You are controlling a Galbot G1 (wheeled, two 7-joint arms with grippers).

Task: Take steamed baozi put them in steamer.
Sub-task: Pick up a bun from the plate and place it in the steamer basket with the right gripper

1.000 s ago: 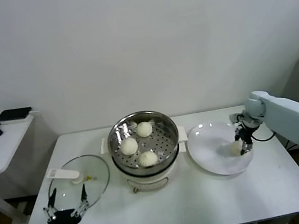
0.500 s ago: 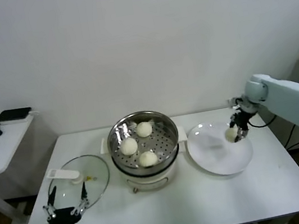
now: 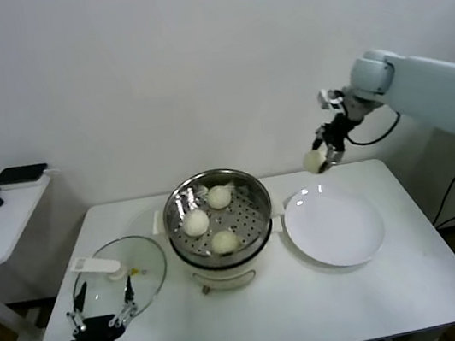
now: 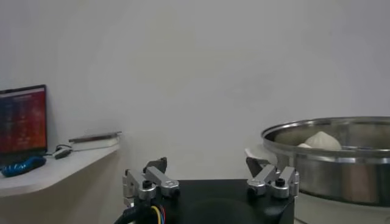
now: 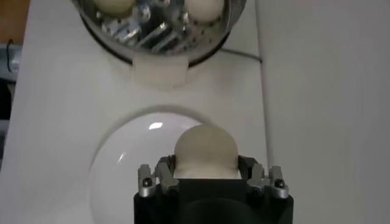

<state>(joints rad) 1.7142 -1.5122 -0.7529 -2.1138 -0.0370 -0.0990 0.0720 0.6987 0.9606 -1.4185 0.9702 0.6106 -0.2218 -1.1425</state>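
The right claw (image 3: 323, 158) hung in the air above the far rim of the flat white round plate (image 3: 335, 227), clamped on one small, smooth off-white steamed bun (image 3: 313, 160). From the right wrist view the bun (image 5: 205, 152) sat squarely between the two fingers, its lower half hidden behind the black claw body. Open air lay between the held bun and the round shiny steel steamer basket (image 3: 219, 214), whose perforated floor stood to the plate's left on a white cooker base. Three more off-white buns rested inside the steamer: one toward the far wall (image 3: 219, 196), one at the left (image 3: 196, 222) and one near the front (image 3: 226, 241), leaving bare perforated floor on the right side. The plate nearly touched the steamer's right handle; whether they met could not be told.

The left claw (image 3: 103, 316) waited in the air at the near left edge of the white table (image 3: 301, 306), fingers spread wide, just in front of the round glass lid with a white handle (image 3: 120, 277). In the left wrist view the steamer (image 4: 332, 159) was cut off at the frame edge, with two buns' tops showing over its rim.
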